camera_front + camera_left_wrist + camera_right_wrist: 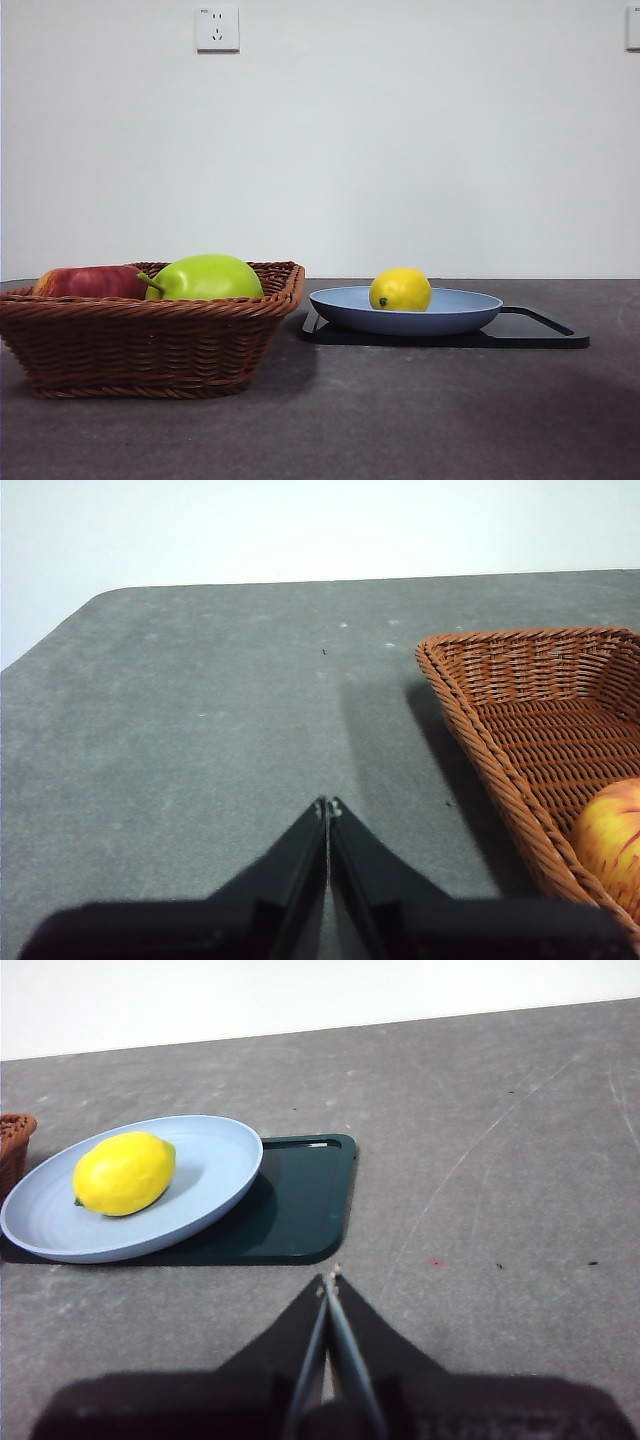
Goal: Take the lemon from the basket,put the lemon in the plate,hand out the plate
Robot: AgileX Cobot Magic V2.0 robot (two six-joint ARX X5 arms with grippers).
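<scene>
Grey matte surface (pixel 400 420) is backed by a white wall. With the lemon (pixel 400 290) already laid in the plate (pixel 470 310) atop a black tray (pixel 300 1210), beside the basket (pixel 150 340), handing out remains — both the left gripper (pixel 328 805) and the right gripper (pixel 330 1278) are held aside, jaws closed on nothing.

Plain white wall (pixel 400 150), white socket (pixel 217 28) high up; dark grey tabletop (pixel 400 420).

Bench (pixel 400 420): dark grey, matte, faintly speckled and scuffed, with a rounded corner in the left wrist view. Resting directly on it: brown wicker basket (pixel 140 345) and, just beside it, a flat black tray (pixel 530 330). Basket and tray close; cannot tell if touching.
</scene>
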